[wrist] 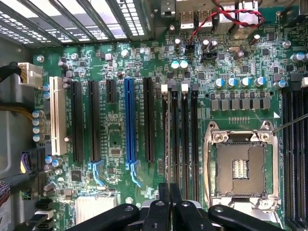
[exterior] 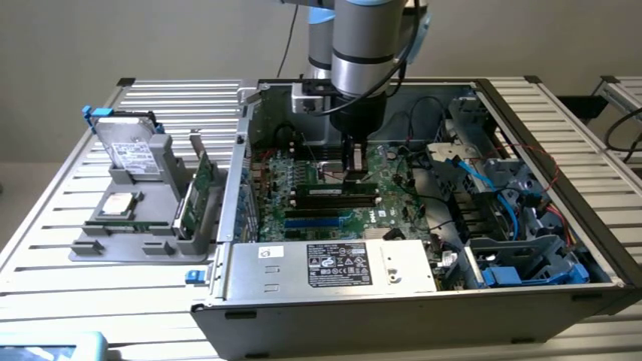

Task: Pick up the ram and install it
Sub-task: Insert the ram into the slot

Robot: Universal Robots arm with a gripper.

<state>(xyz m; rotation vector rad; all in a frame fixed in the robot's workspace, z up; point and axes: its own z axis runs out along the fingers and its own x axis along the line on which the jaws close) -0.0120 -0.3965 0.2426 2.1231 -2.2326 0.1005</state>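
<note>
The ram [exterior: 326, 191] is a thin green strip with black chips. It lies along the black memory slots of the motherboard [exterior: 276, 214], inside the open computer case. My gripper [exterior: 353, 177] reaches straight down onto the strip, nearer one end, and is shut on it. In the wrist view the fingertips [wrist: 163, 199] are pressed close together. The ram [wrist: 168, 144] runs away from them edge-on, in line with the slot that has a white latch. Two neighbouring slots [wrist: 185, 139] are bare. I cannot tell whether the strip is pushed fully home.
The bare CPU socket [wrist: 240, 166] sits beside the memory slots, and the long expansion slots [wrist: 129, 120] lie on the other side. The power supply [exterior: 331, 265] fills the case front, with cables [exterior: 482, 188] at the exterior view's right. A grey fixture [exterior: 131, 226] holds an expansion card [exterior: 204, 177] and a drive [exterior: 128, 147].
</note>
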